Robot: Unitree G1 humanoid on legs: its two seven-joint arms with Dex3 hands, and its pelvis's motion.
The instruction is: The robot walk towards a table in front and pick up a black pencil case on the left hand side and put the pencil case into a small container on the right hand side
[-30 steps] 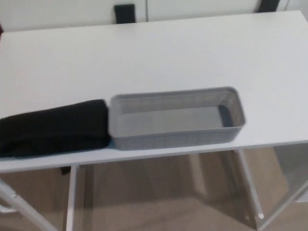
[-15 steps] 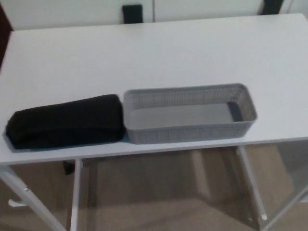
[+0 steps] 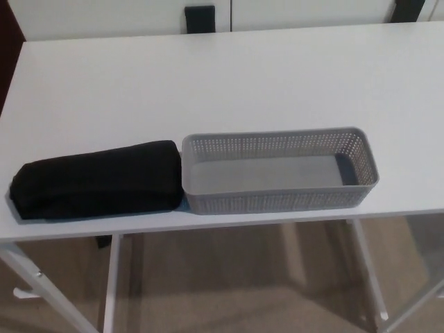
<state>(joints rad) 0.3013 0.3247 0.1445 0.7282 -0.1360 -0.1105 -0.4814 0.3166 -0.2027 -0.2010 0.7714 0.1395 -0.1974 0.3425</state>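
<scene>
First, one black soft fabric pencil case [image 3: 97, 179], long, with rounded ends. It lies flat on the left half of the table, close to the front edge. Its long axis runs left to right with a slight tilt, the left end sitting a little nearer the front edge. Its right end meets the left short wall of the container; whether the two touch or are just apart cannot be told. Nothing grips it.

One small grey rectangular plastic container [image 3: 277, 201], with perforated walls and a solid base. It stands upright just beside the pencil case on its right, its long side parallel to the table's front edge and near it. Its grey base shows from end to end, shaded darker at the right end.

One white flat rectangular table [image 3: 208, 83]. It carries both items along its front strip and rests on slim white legs [image 3: 111, 291].

One black rectangular object [image 3: 200, 15], beyond the table's far edge and partly cut off by the picture's top. Its kind cannot be told.

One beige floor [image 3: 229, 298], seen under the table.

Robot hands: neither the left hand nor the right hand shows in the head view.
</scene>
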